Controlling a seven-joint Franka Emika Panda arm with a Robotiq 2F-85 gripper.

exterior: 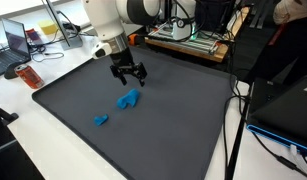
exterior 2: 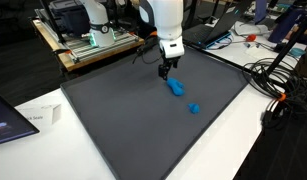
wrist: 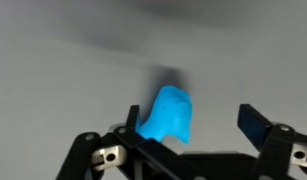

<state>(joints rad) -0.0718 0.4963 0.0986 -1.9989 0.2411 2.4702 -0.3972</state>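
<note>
While open over blue block point(exterior: 128, 99) — end effector point(exterior: 128, 79) clear of mat point(exterior: 193, 125) edges.

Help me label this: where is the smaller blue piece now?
In an exterior view the smaller blue piece lies on the dark mat, apart from and nearer the camera than the larger blue block beside the open gripper.

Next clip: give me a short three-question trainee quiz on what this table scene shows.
1. True or false: the gripper is shut on the larger blue piece.
2. How many blue pieces lie on the dark mat? A one, B two, C four.
3. Fill in: the gripper hangs nearest the ____ blue piece.
Key: 1 false, its jaws stand open; 2 B; 3 larger.
</note>
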